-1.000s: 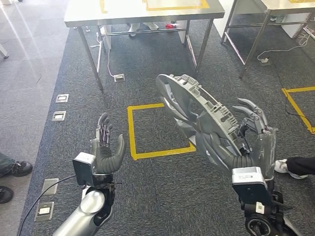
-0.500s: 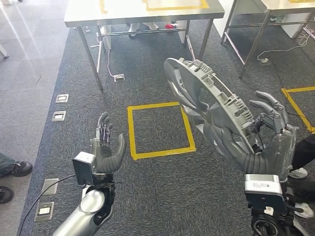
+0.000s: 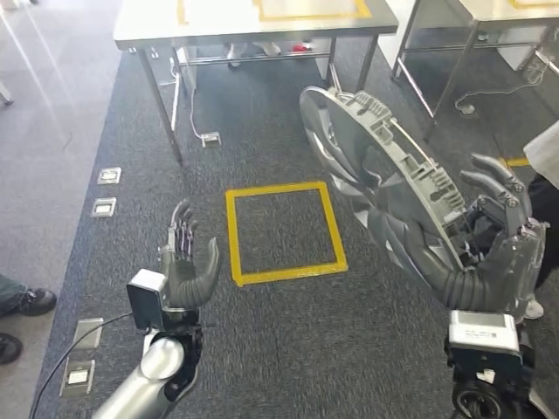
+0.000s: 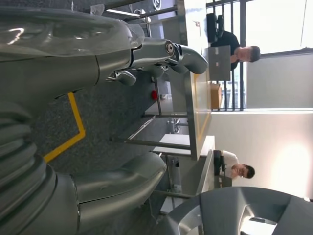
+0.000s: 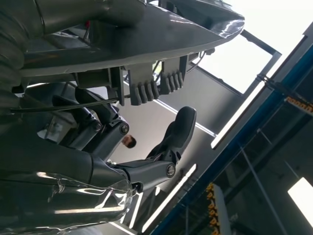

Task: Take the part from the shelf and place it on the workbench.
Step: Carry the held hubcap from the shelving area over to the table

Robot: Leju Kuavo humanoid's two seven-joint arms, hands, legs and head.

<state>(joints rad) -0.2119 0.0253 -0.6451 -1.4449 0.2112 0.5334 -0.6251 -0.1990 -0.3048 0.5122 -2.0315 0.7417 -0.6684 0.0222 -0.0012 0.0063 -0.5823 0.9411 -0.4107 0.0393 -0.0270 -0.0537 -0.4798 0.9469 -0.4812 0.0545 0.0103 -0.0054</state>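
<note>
Since the earlier frame, we log the grey wheel cover (image 3: 376, 175) carried higher toward the bench (image 3: 251, 26); right hand (image 3: 487, 253) grasping it above yellow-taped carpet (image 3: 283, 231); left hand (image 3: 188, 262) still empty.

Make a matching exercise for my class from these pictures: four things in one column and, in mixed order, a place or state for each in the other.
Things:
1. part
2. left hand
3. yellow tape square
4. workbench

Places or states:
A. stuck to the carpet between the two hands
B. empty, fingers spread, palm turned inward
C. held tilted above the floor by the right hand
D. standing on metal legs at the far side of the carpet

Pairs: 1-C, 2-B, 3-A, 4-D
</note>
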